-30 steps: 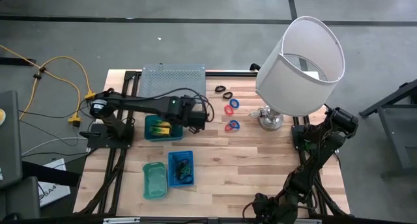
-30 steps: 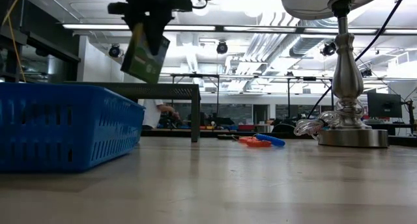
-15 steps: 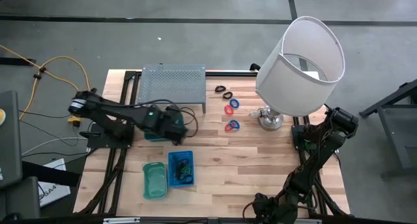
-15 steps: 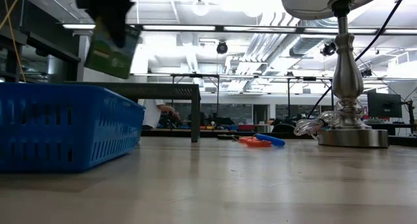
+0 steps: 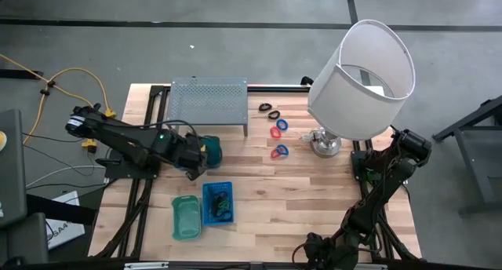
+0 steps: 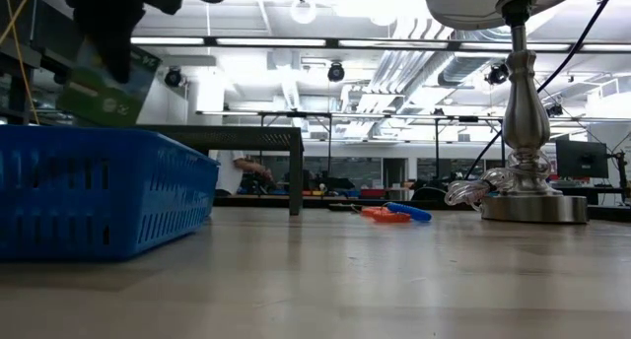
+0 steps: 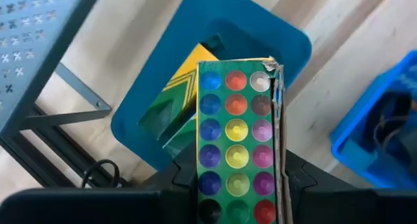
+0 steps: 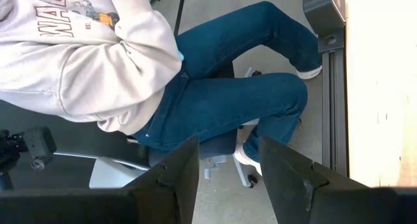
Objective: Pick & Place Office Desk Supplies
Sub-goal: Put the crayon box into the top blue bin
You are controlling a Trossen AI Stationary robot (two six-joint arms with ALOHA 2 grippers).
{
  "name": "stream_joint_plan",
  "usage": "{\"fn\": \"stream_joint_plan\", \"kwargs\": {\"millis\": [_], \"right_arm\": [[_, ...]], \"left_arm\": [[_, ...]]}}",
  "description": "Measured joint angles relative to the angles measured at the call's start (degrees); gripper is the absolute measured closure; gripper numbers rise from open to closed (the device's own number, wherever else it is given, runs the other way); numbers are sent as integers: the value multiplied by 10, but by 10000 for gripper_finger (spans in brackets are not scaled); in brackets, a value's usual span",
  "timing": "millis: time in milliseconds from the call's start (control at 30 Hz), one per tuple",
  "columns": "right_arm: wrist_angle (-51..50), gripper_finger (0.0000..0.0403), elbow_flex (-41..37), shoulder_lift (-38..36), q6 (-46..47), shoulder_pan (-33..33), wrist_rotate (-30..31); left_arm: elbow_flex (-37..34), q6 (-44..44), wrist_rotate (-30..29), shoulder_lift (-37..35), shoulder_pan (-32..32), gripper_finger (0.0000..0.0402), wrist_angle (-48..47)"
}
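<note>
Your left gripper [image 7: 238,208] holds a green dot-sheet packet [image 7: 238,136], fingers clamped on it, above the teal bin [image 5: 210,151].

Beside you stand the grey rack [image 5: 209,101] and blue basket [image 5: 218,202]; rings [image 5: 279,129] lie near the lamp [image 5: 361,78]. Your right gripper [image 8: 225,178] waits off-table, fingers apart.

Left end effector [image 5: 196,156] clamped, right end effector [image 8: 225,162] parted

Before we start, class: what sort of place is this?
Probably a robotics lab in an open workshop hall: a wooden table on a bare concrete floor, ceiling light strips above distant workbenches, and an idle robot arm.
</note>
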Motion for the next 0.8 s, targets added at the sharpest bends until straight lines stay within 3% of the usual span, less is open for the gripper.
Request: {"fn": "stream_joint_plan", "kwargs": {"millis": [433, 800], "right_arm": [[0, 257, 0, 0, 0, 0, 0], [0, 257, 0, 0, 0, 0, 0]], "left_arm": [[-33, 33, 62, 0, 0, 300, -3], [-68, 69, 59, 0, 27, 300, 32]]}}
